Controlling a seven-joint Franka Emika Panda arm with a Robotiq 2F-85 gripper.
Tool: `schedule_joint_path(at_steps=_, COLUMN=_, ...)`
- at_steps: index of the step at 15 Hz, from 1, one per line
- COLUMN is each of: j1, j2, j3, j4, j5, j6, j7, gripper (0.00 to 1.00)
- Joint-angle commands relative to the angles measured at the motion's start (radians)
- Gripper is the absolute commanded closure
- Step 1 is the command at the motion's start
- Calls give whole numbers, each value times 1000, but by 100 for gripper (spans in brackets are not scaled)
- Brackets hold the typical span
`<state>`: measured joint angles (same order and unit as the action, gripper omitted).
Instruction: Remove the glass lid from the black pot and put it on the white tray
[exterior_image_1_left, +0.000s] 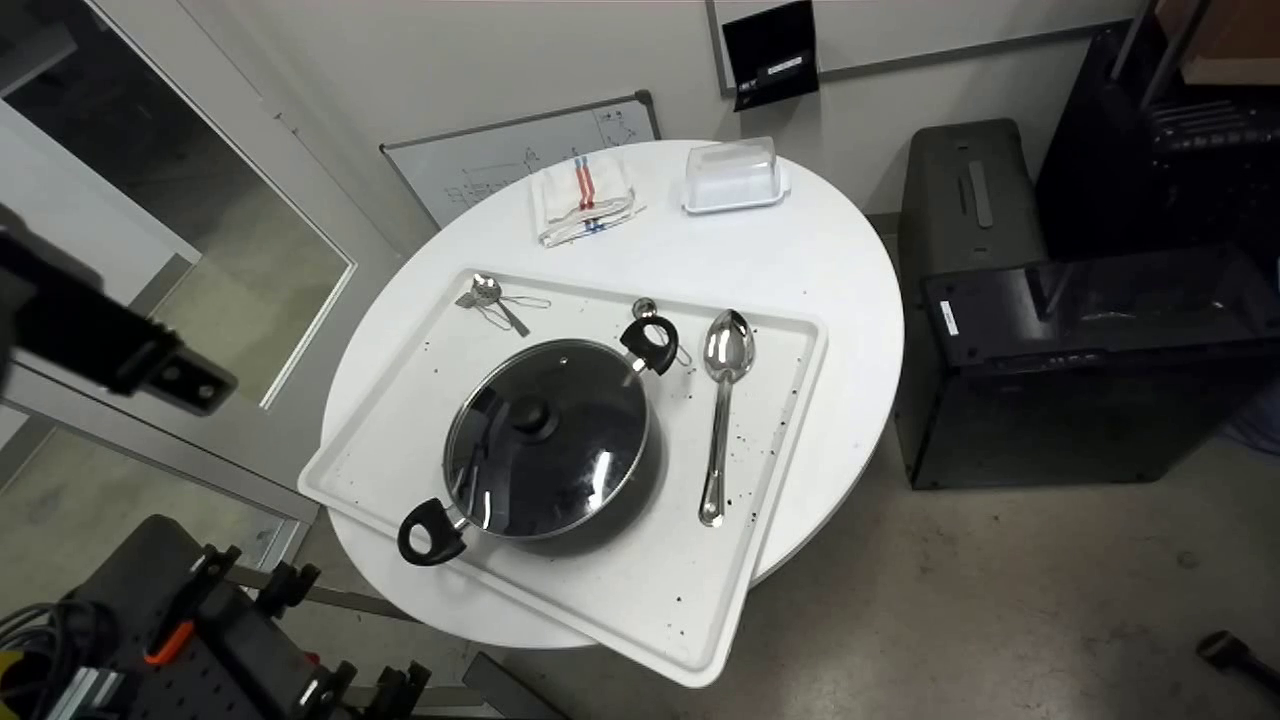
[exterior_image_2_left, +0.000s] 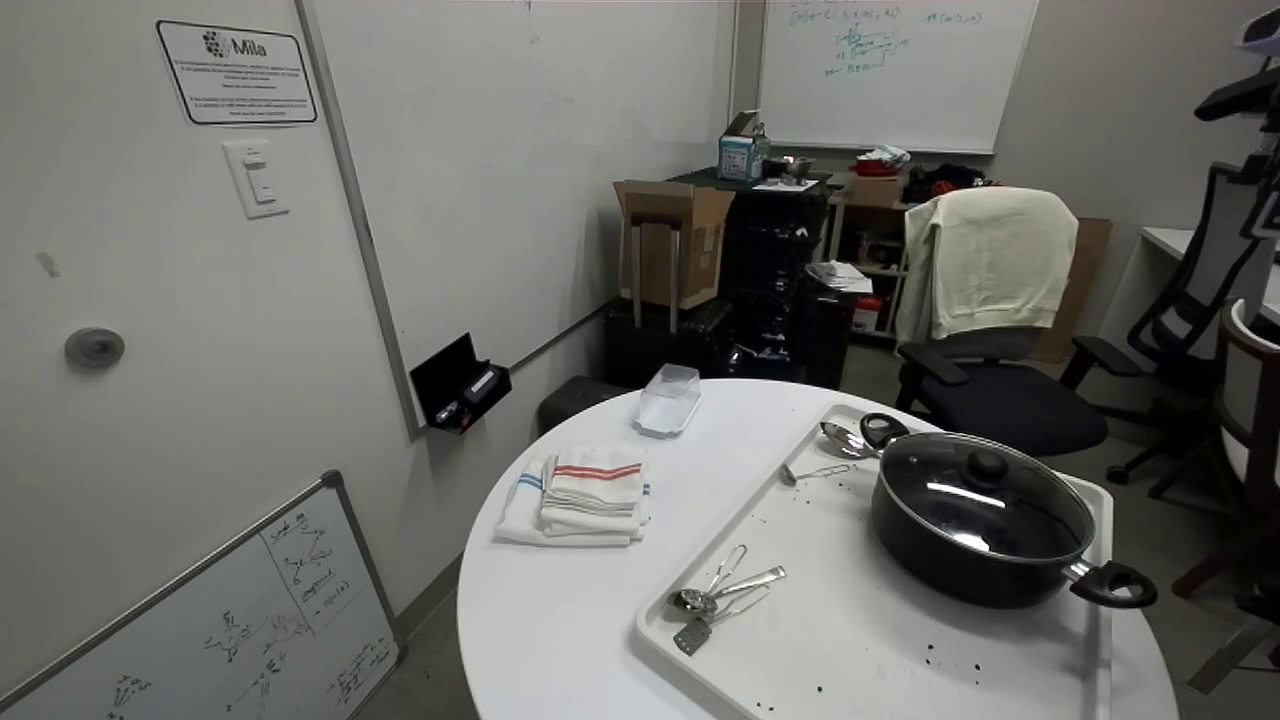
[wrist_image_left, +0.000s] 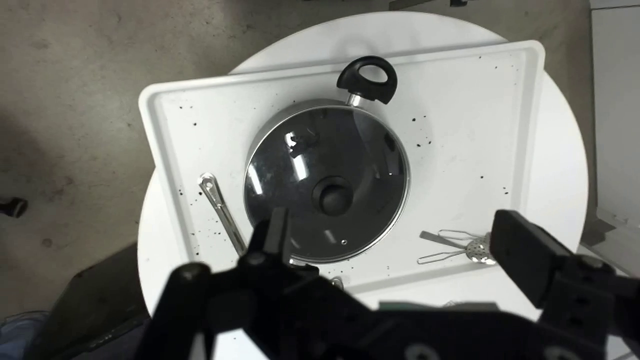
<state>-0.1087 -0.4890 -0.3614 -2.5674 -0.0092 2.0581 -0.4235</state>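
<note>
The glass lid (exterior_image_1_left: 585, 440) lies on the black pot, its dark knob at the centre; it also shows in an exterior view (exterior_image_2_left: 1030, 512) and in the wrist view (wrist_image_left: 370, 145). The black pot (exterior_image_2_left: 960, 575) stands upright on the white tray (exterior_image_1_left: 640, 595), one handle reaching over the tray's rim. The tray also shows in the wrist view (wrist_image_left: 465, 140). My gripper (wrist_image_left: 392, 217) is wide open and empty, above and apart from the lid, with the knob ahead of the fingers. In an exterior view a dark finger (exterior_image_1_left: 190, 380) shows at the left edge.
A large metal spoon (exterior_image_1_left: 728, 345) lies on the tray beside the pot. Small metal utensils (exterior_image_1_left: 487, 290) lie in a tray corner. Folded towels (exterior_image_1_left: 585, 200) and a white box with a clear cover (exterior_image_1_left: 735, 180) stand on the round table (exterior_image_1_left: 850, 290). The tray overhangs the table edge.
</note>
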Motion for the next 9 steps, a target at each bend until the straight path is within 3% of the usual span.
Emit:
schedule_joint_path(at_steps=1, j1=-21, j2=98, j3=52, j4=-7, j5=-13, j6=128, j7=54, gripper=0)
schedule_joint_path(at_steps=9, j1=-16, j2=314, j3=137, j4=-52, j5=-35, j6=433, j7=142, gripper=0)
